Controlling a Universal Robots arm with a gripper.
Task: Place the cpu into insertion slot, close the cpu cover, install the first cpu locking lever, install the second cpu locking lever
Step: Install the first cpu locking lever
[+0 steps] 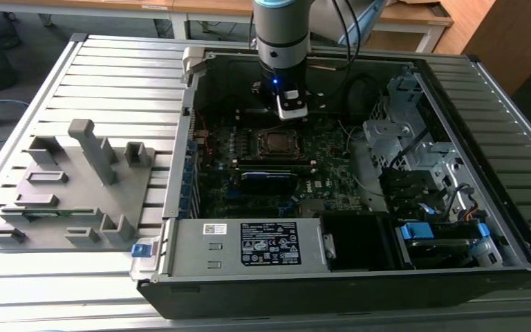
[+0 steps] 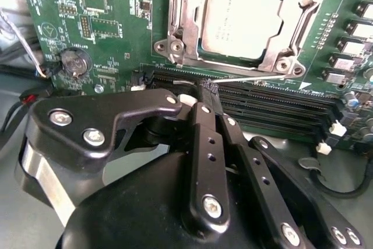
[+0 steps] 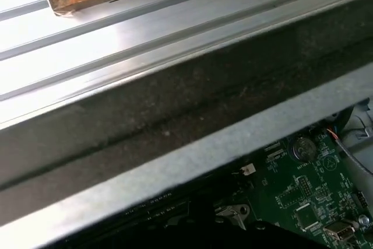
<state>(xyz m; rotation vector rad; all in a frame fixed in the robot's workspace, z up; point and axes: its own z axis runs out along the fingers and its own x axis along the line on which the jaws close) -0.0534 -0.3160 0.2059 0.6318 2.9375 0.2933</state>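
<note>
the cpu [image 2: 242,18] lies flat in the insertion slot [image 1: 260,142] on the green motherboard [image 2: 111,4], with the cpu cover [image 2: 185,24] lying down over it, its silvery frame around the chip's edges. in the second wrist view the tool [image 2: 210,88] is narrow – its black fingers [image 2: 204,138] run together to a point just beside the slot, on the side of the long black memory slots [image 2: 280,102]. the fingertips sit at one end of a thin silvery locking lever [image 2: 256,79] that runs along that edge of the cover; whether they pinch it or only touch it cannot be told. in the exterior view the tool [image 1: 290,111] hangs inside the open computer case [image 1: 487,138], near the slot – the case rests on a slatted metal surface [image 1: 118,76].
</note>
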